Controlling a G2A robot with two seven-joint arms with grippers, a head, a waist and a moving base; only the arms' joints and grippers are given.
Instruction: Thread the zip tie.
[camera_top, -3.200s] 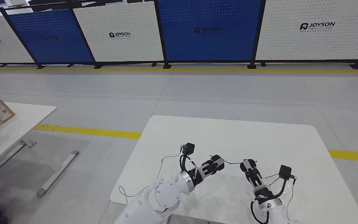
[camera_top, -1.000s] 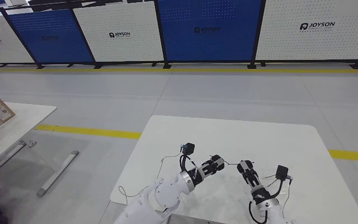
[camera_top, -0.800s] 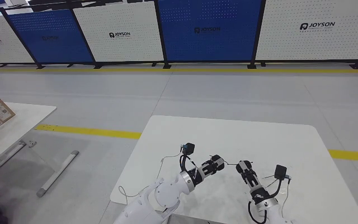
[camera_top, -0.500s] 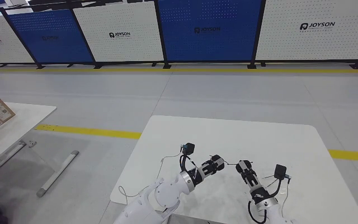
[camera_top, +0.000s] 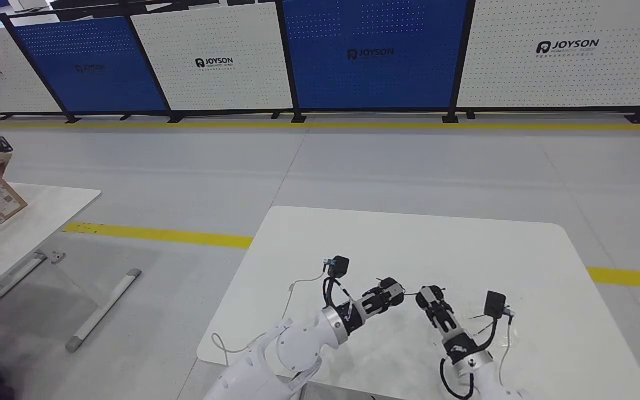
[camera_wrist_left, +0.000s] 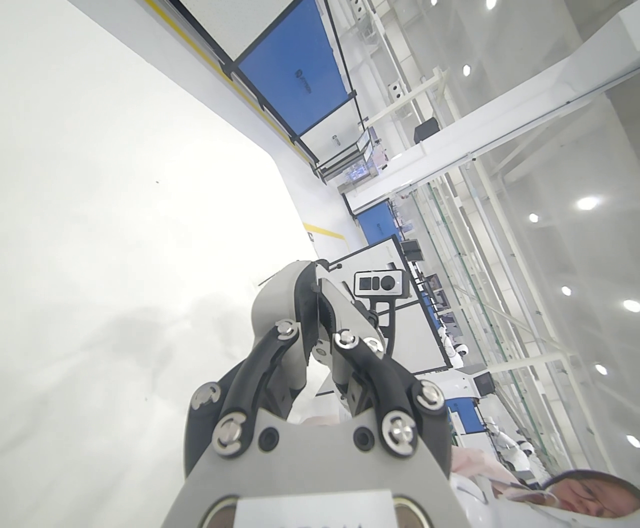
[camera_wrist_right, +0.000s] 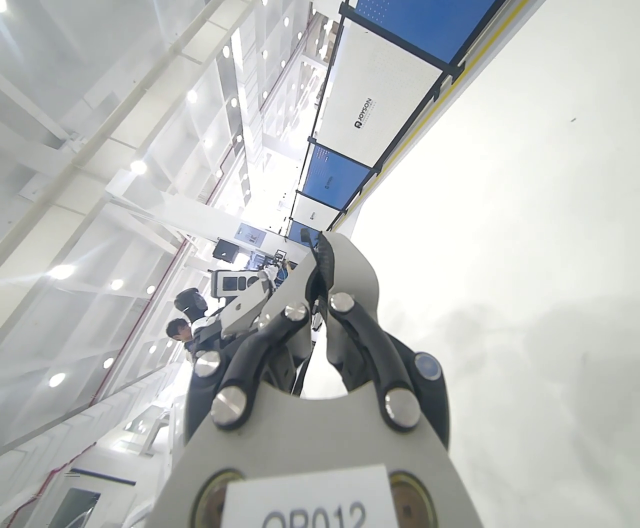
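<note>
**Both grippers clamping the zip tie over the table**

The left gripper (camera_wrist_left: 315, 271) is sitting fully closed, its fingers (camera_wrist_left: 280, 300) pressing together on the zip tie (camera_wrist_right: 309, 243), a thin black strip. In the left wrist view a short dark bit of it is poking out past the tips. The right gripper (camera_wrist_right: 322, 250) is also squeezing narrow on the tie, with a black end sticking out beyond its tips. From the top view the two grippers are facing each other, tips near but apart. The tie is spanning the small gap between them above the white table (camera_top: 420, 235), on the side nearest the robot. Whether the tail is entering the head is too small to tell. Blue and white pegboard panels (camera_top: 375, 55) are standing behind the table, beyond a yellow floor line (camera_top: 160, 235)
</note>
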